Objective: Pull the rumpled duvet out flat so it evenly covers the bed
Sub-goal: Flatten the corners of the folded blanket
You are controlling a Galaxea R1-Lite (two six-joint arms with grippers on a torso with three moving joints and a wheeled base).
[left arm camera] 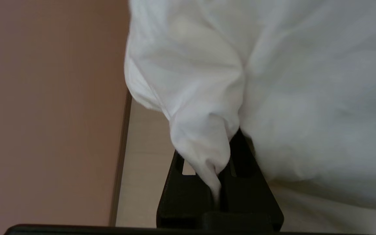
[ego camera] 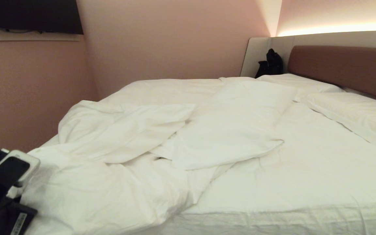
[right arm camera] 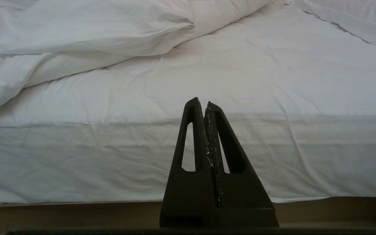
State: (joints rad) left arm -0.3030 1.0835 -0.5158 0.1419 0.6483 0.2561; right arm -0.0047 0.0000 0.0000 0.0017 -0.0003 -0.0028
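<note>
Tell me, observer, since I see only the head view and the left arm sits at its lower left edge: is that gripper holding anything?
Observer: Yes. In the left wrist view the left gripper is shut on a pinched fold of the duvet.
Operator: What lies beside that fold?
Observer: A strip of pale floor and a pinkish wall.
Operator: The right arm is missing from my view. Where is it?
Observer: The right gripper is shut and empty, pointing at the side of the bed, apart from it.
Operator: Is the duvet there?
Observer: No, it is bunched away to one side; bare sheet faces that gripper.
</note>
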